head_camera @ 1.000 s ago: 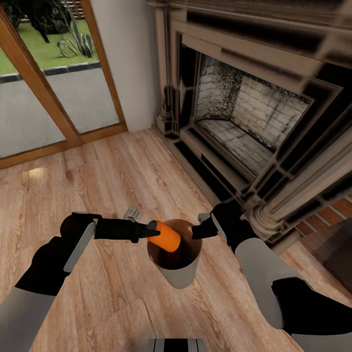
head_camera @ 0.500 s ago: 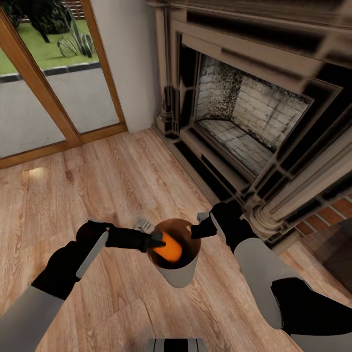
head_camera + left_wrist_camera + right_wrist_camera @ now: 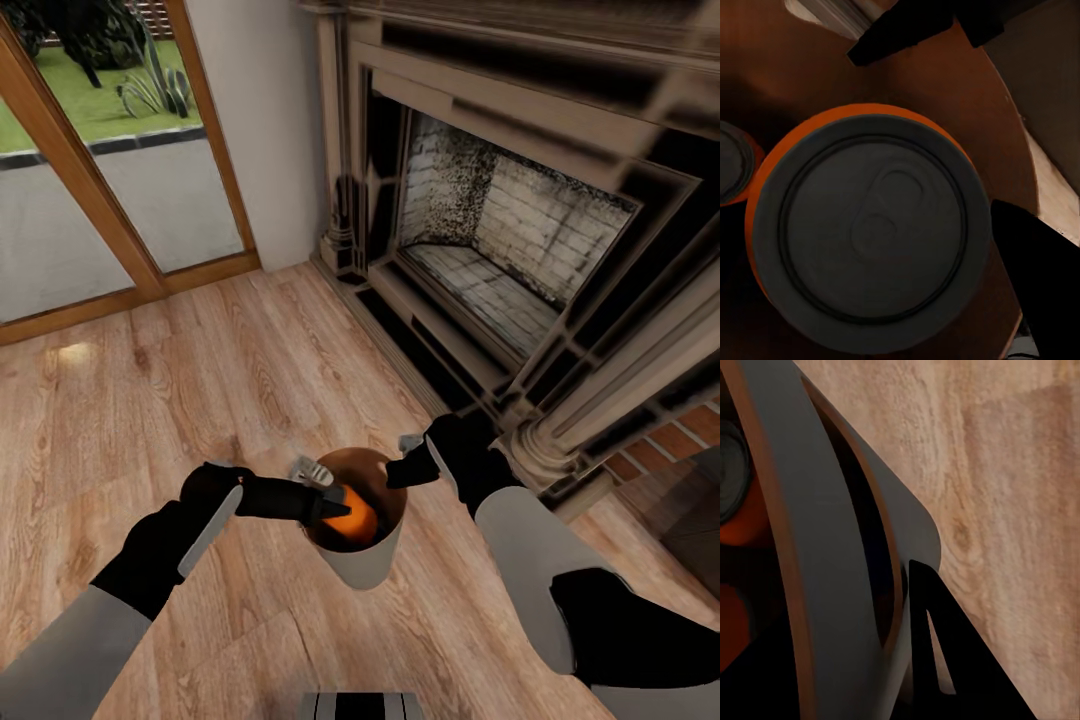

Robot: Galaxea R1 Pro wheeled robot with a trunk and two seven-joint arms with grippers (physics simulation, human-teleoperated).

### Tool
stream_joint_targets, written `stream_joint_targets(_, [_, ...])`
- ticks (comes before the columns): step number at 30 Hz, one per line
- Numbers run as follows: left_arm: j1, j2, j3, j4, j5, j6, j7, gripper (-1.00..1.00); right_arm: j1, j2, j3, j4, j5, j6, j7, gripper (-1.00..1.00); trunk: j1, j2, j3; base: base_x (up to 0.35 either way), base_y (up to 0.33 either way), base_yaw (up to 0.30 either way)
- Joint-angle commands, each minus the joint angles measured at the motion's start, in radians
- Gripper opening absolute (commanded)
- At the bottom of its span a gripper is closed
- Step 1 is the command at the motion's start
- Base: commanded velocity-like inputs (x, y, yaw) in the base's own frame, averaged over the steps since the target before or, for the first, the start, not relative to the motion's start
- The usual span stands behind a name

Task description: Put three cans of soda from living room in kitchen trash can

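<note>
A pale wood plank floor [image 3: 200, 400] runs to a stone fireplace [image 3: 510, 240] at the upper right of the frame and a glass door [image 3: 100, 150] at the upper left. Low in the centre stands the grey bin [image 3: 365, 565]; an orange can [image 3: 353, 515] sits inside it, silvery top [image 3: 874, 232] up, beside a second can [image 3: 731, 161]. The left tool [image 3: 328, 500] reaches over the rim, closed on the orange can. The right tool [image 3: 400, 465] grips the bin's rim.

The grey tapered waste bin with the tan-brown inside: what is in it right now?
Inside the grey tapered waste bin an orange soda can sits between the left gripper fingers, with a second orange can beside it. The bin's bottom is covered; a third can cannot be made out.
</note>
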Motion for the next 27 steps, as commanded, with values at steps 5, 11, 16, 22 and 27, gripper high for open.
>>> stream_joint_targets(5, [0.000, -0.049, -0.022, 0.010, -0.001, -0.003, 0.070, -1.00, 0.000, 0.014, 0.014, 0.001, -0.032, 0.006, 0.004, -1.00, 0.000, 0.000, 0.000, 0.000, 0.000, 0.000])
stream_joint_targets(11, [-0.001, -0.078, -0.076, 0.050, -0.002, -0.003, 0.125, -1.00, 0.000, 0.019, 0.019, 0.001, -0.032, 0.006, 0.003, -1.00, 0.000, 0.000, 0.000, 0.000, 0.000, 0.000])
stream_joint_targets(16, [0.000, -0.090, -0.099, 0.076, -0.061, -0.001, 0.134, -1.00, 0.000, 0.019, 0.020, 0.001, -0.032, 0.006, 0.003, -1.00, 0.000, 0.000, 0.000, 0.000, 0.000, 0.000])
stream_joint_targets(22, [0.000, -0.092, -0.101, 0.081, -0.100, 0.000, 0.138, 1.00, 0.000, 0.020, 0.021, 0.001, -0.032, 0.006, 0.003, -1.00, 0.000, 0.000, 0.000, 0.000, 0.000, 0.000])
stream_joint_targets(27, [0.000, -0.092, -0.100, 0.078, -0.102, -0.001, 0.137, 1.00, 0.000, 0.020, 0.020, 0.001, -0.032, 0.006, 0.003, -1.00, 0.000, 0.000, 0.000, 0.000, 0.000, 0.000])
